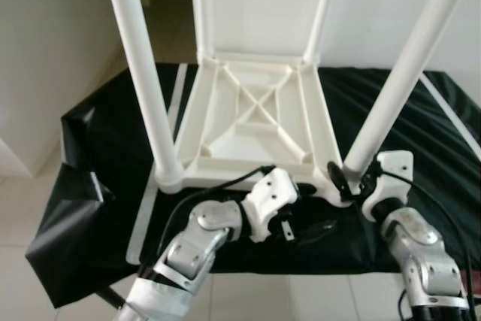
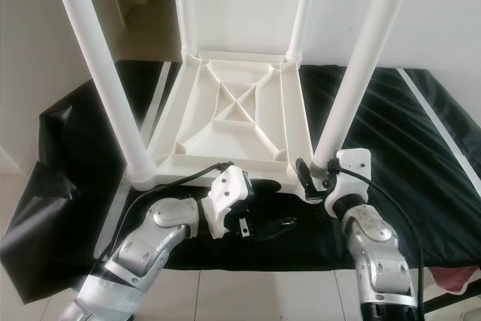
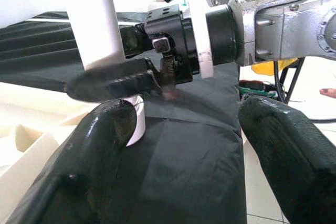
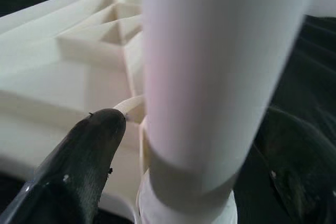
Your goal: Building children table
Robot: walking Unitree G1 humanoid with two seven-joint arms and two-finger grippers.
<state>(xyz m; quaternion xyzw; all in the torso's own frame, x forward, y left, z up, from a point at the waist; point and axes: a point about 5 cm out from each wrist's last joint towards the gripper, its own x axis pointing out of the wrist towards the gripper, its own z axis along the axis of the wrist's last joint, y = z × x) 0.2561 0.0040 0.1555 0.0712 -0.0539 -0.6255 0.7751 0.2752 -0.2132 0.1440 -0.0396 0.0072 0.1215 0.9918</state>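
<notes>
- Nearest the camera, the left gripper [image 1: 304, 229] lies low over the black cloth [image 1: 90, 186] at the front edge of the work surface, its two black fingers [image 3: 100, 145] spread wide with nothing between them; it points toward the near right corner of the table without touching it.
- Just beside it, the right gripper [image 1: 347, 180] is open around the foot of the near right leg [image 1: 406, 65], one finger [image 4: 84, 156] on each side of the white tube where it enters its corner socket [image 4: 184, 203].
- The white plastic children's table [image 1: 255, 122] rests upside down on the cloth, its ribbed underside facing up, a diagonal cross of ribs at the centre.
- At the near left corner, the near left leg [image 1: 139, 58] stands upright in its socket, well apart from both grippers.
- Farther back, the two rear legs, one of them the far right leg [image 1: 325, 5], rise from the back corners.
- Behind them, a flat white panel [image 1: 259, 1] stands upright at the table's far edge.
- Pale tiled floor [image 1: 22, 208] shows to the robot's left of the draped cloth.
</notes>
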